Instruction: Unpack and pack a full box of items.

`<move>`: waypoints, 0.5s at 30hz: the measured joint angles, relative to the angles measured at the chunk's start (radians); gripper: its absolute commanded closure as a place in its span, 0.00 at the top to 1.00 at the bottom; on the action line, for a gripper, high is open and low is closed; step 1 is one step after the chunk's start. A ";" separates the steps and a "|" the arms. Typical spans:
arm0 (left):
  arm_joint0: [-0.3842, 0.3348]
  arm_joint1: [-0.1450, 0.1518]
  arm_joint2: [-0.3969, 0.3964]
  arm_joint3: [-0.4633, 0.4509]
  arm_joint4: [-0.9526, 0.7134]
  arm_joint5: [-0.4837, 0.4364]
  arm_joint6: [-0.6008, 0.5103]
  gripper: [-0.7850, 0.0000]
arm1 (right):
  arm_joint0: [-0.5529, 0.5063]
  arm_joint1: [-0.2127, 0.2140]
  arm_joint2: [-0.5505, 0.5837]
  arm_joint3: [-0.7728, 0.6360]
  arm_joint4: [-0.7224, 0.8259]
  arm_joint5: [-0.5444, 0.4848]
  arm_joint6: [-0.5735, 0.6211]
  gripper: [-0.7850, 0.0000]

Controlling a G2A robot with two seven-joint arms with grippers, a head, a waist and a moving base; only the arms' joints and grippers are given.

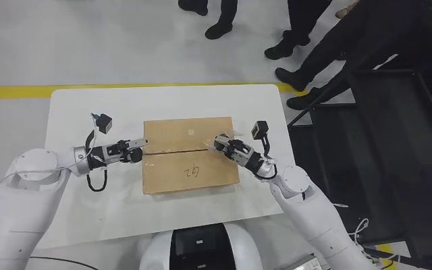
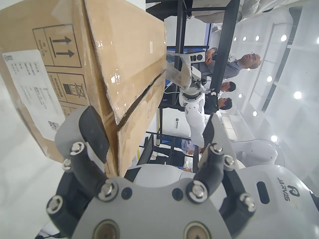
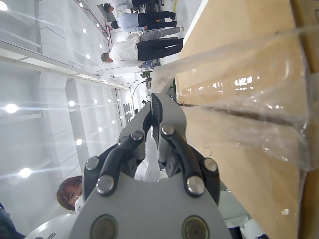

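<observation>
White table (image 1: 81,216), cardboard box (image 1: 189,172) at its middle, flaps closed. Left gripper (image 2: 152,130) at the box's left end, fingers spread, one touching the end wall. Right gripper (image 3: 155,105) at the right end, clenched on clear tape (image 3: 249,95) lifted off the seam. Step looks like untaping. Next move probably calls for pulling the tape along the seam, left bracing.

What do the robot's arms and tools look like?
The left arm and right arm have glossy white shells, with black cables at the wrists. The left tool and right tool have grey plates, black linkages, silver bolts and pale fingers lined black.
</observation>
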 measured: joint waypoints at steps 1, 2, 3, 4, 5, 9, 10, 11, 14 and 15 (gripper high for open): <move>0.006 0.002 -0.008 0.000 0.002 0.008 0.010 1.00 | 0.004 0.000 0.000 0.001 -0.005 -0.003 0.002 0.00; 0.012 0.003 -0.016 -0.002 0.009 0.021 0.018 1.00 | 0.005 0.000 0.003 0.002 -0.013 -0.005 0.006 0.00; 0.021 0.006 -0.026 -0.007 0.022 0.038 0.028 1.00 | 0.004 0.001 0.008 0.003 -0.017 -0.007 0.013 0.00; 0.029 0.009 -0.034 -0.012 0.033 0.050 0.032 1.00 | 0.001 0.003 0.014 0.001 -0.021 -0.010 0.018 0.00; 0.037 0.011 -0.041 -0.019 0.043 0.059 0.035 1.00 | -0.003 0.004 0.020 0.000 -0.028 -0.012 0.022 0.00; 0.071 0.018 -0.059 -0.047 0.072 0.098 0.036 1.00 | -0.029 0.011 0.046 -0.013 -0.050 -0.028 0.052 0.00; 0.077 0.018 -0.055 -0.051 0.075 0.108 0.032 1.00 | -0.036 0.012 0.051 -0.017 -0.053 -0.032 0.059 0.00; 0.078 0.017 -0.049 -0.053 0.078 0.112 0.029 1.00 | -0.038 0.013 0.053 -0.018 -0.054 -0.033 0.061 0.00; 0.066 0.011 -0.018 -0.049 0.080 0.108 0.037 1.00 | -0.038 0.012 0.052 -0.018 -0.054 -0.032 0.061 0.00; 0.060 0.007 -0.007 -0.046 0.078 0.102 0.043 1.00 | -0.037 0.012 0.052 -0.018 -0.054 -0.032 0.060 0.00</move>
